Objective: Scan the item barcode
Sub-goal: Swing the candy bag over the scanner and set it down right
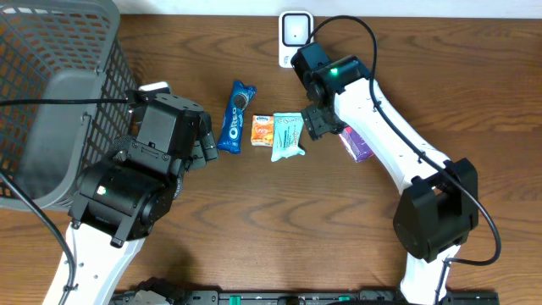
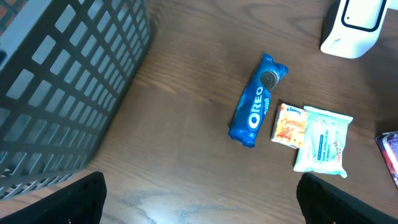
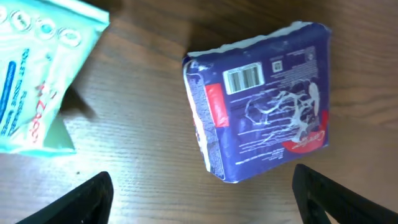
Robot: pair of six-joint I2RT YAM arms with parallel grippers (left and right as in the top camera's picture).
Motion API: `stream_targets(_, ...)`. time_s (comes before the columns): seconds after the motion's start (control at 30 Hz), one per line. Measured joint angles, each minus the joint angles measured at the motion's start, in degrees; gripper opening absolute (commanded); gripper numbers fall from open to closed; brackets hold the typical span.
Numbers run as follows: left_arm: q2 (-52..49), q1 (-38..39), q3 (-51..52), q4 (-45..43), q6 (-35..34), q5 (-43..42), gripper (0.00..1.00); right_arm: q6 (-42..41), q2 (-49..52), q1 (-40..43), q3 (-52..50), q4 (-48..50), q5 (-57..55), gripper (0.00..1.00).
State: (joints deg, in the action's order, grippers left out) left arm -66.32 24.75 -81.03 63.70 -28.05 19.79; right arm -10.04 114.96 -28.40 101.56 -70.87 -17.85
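Purple packet [image 3: 261, 99] is lying barcode-up beneath the wide, empty right pincer [image 3: 202, 199]; left pincer [image 2: 202, 199] is gaping too; scanning seemingly pending.

The purple packet [image 3: 261, 99] is glossy plastic film, the table [image 3: 137, 174] matt wood, the basket [image 1: 59, 42] plastic.

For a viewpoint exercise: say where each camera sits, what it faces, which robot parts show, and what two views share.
Overhead: above table, looking down; left arm, right arm, basket, scanner.
Left wrist: on left arm, faces Oreo pack; left claw tips show.
Right wrist: faces purple packet; right claw tips show.
Shared: tissue packet, both wrist views.
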Motion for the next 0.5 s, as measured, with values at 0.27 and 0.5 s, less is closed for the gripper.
stream_targets(0.27,0.0,0.0,0.0,0.0,0.0,0.0,0.98,1.5,0.0,3.8,0.0,0.9,6.2,0.99)
stream_targets(0.5,0.0,0.0,0.0,0.0,0.0,0.0,0.98,6.3,0.0,8.5,0.0,3.1,23.8,0.08)
